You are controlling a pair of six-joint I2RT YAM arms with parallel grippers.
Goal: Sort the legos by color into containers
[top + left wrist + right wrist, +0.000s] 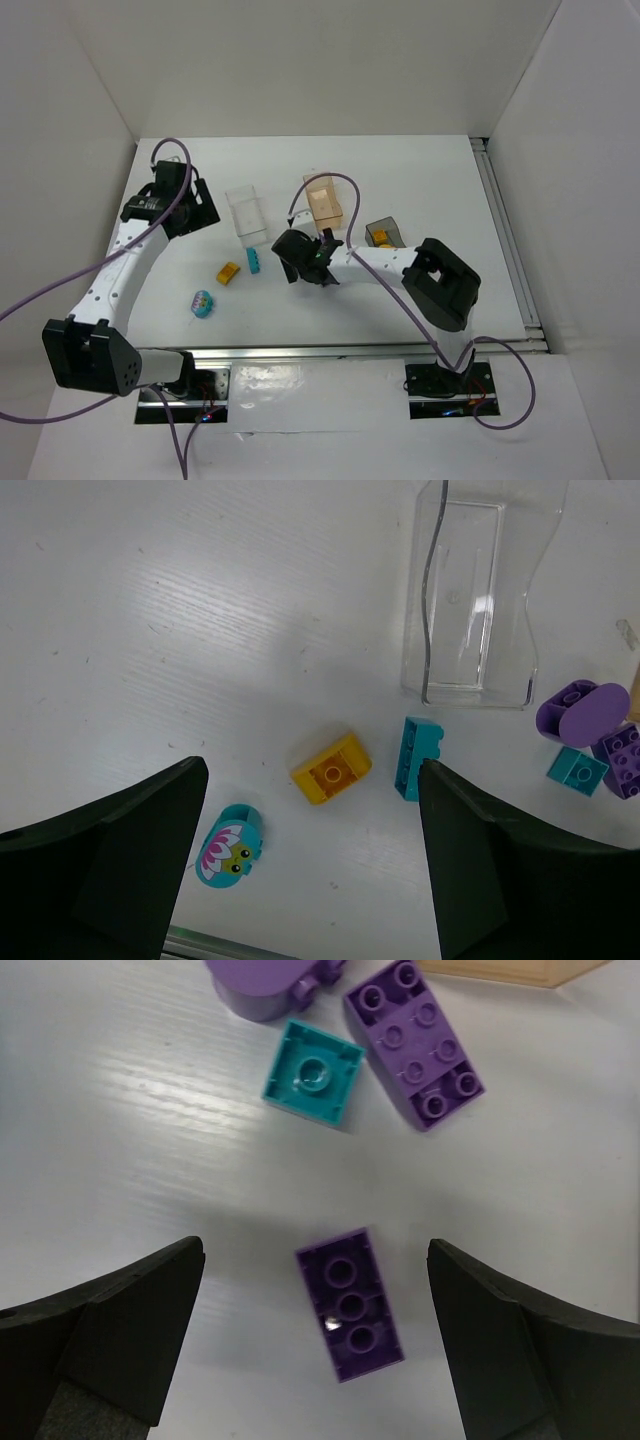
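Right gripper (315, 1285): jaws wide, nothing held, straddling a dark purple three-stud plastic brick (350, 1305) that lies flat on the white table (150, 1160), clear of both fingers. Left gripper (312, 825): jaws wide, empty. Below it lie a yellow plastic brick (331, 768) and a long teal plastic brick (418, 757), near the clear rectangular plastic bin (432, 600).

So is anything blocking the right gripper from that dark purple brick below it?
Nothing visible. The dark purple brick lies alone on the table under the open right gripper; the teal square and lighter purple brick sit apart, further on.
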